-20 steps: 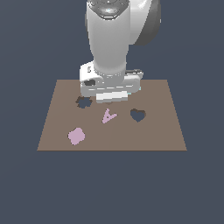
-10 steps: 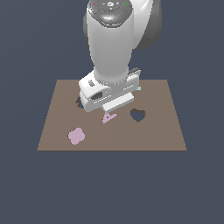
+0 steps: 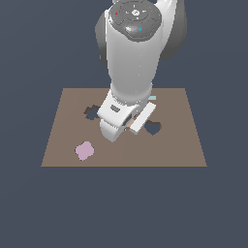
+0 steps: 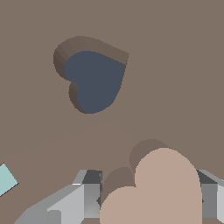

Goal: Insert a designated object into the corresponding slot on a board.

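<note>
Gripper (image 4: 146, 199) pinching peach heart piece (image 4: 157, 192) between its two fingers (image 4: 85, 192), held above brown board (image 4: 175, 65), dark heart slot (image 4: 94, 78) just beyond and apart, pale teal piece (image 4: 5, 178) off to one side, pink flower piece (image 3: 85, 150) near board's front edge

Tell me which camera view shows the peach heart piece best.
The wrist view: the heart piece fills the foreground between the gripper fingers, near the heart slot. In the exterior view the arm hides the piece.
</note>
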Robot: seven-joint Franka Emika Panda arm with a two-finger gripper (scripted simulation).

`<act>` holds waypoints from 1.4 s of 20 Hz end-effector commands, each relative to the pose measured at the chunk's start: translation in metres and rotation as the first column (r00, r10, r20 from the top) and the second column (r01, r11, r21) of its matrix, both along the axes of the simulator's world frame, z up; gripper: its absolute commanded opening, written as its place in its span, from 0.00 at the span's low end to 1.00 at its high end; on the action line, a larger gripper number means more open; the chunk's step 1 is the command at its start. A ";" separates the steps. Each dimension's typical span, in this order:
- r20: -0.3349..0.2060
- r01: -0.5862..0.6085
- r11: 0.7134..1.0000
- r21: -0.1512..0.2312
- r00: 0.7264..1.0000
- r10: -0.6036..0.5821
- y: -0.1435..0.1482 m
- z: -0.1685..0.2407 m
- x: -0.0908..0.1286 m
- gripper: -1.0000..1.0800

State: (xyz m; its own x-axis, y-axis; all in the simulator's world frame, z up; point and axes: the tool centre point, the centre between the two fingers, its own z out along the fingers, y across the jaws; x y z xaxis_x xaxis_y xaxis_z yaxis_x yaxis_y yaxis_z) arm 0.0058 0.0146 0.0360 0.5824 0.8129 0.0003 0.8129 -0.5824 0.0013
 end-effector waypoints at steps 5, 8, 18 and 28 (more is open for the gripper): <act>0.000 -0.295 0.955 -0.001 0.955 0.295 0.018 0.002 0.013 0.00; 0.000 -0.425 0.905 -0.001 0.905 0.425 0.027 0.002 0.017 0.00; -0.001 -0.756 0.654 -0.001 0.654 0.756 0.059 0.004 0.020 0.00; -0.002 -0.899 0.439 -0.001 0.439 0.899 0.078 0.004 0.015 0.00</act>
